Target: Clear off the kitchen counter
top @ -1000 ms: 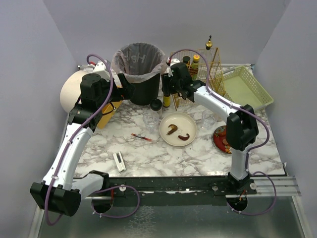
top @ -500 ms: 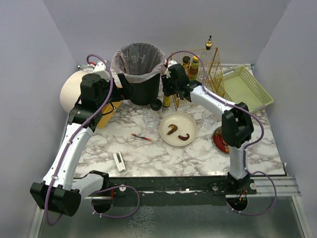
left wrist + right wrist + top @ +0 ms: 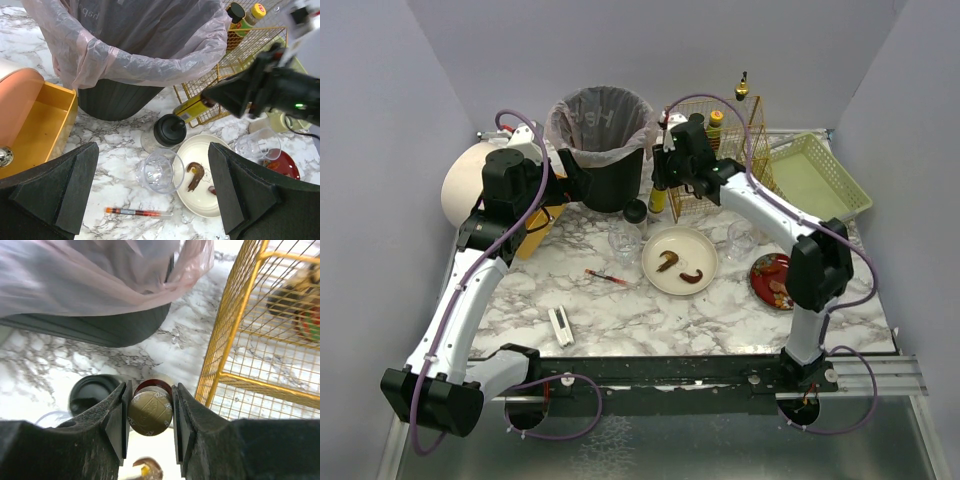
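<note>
Gripping the bottle [image 3: 150, 414], right jaws stand narrowly apart.

Upper centre of my overhead view: a black bin [image 3: 610, 187] lined with pink plastic. Right of it, a yellow wire basket [image 3: 756, 150] and a green tray [image 3: 820, 185]. Centre frame, a cream plate [image 3: 693, 244] holding brown scraps. A gold-capped bottle [image 3: 150, 415] stands beside the bin.

The right gripper [image 3: 149, 402] has closed onto the bottle [image 3: 150, 416] beside the yellow rack [image 3: 231, 340].
</note>
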`<state>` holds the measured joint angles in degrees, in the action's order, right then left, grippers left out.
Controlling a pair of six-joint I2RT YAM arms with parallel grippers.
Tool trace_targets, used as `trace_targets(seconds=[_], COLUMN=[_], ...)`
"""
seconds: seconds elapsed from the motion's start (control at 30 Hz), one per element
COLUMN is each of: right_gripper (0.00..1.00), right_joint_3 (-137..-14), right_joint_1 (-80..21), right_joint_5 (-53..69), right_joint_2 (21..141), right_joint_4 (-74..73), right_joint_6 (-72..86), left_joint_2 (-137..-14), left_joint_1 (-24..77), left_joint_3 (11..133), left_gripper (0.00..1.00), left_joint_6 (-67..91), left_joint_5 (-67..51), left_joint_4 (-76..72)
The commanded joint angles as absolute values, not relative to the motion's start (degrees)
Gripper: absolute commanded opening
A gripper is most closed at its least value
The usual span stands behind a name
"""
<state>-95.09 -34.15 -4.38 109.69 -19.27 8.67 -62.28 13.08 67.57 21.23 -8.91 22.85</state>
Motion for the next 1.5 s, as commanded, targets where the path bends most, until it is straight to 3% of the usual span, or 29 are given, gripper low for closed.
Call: trace_targets(seconds=[0.0, 0.2, 0.6, 1.1, 1.47], right_gripper=[0.00, 0.00, 0.00, 0.00, 0.00], right_joint_3=[-98.27, -99.01, -98.18, -105.17, -106.61], right_joint_1=[-34.28, -32.04, -15.23, -8.34, -6.50], right_joint_5=[-2.99, -5.68, -3.28, -8.78, -4.55], right_joint_2=[100.98, 96.35, 91.86, 99.70, 105.10], right_joint_4=[-20.61, -25.05, -25.60, -22.90, -19.71], right_joint_6=[8.06, 7.37, 8.93, 4.25, 2.98], left_joint_2=[-62.76, -62.90, -64.38, -63.36, -63.20], left_joint_1=[12.71, 12.67, 12.66, 12.66, 12.68], left_joint_3=[69.01, 70.28, 71.18, 71.46, 70.88], left_gripper=[0.99, 0.99, 0.99, 0.99, 0.99], left_joint_6=[19.31, 18.11, 19.25, 16.52, 15.47], left_joint_5=[-8.57, -7.91, -9.64, -15.32, -19.23], left_joint_4=[24.17, 25.33, 24.70, 25.66, 25.40])
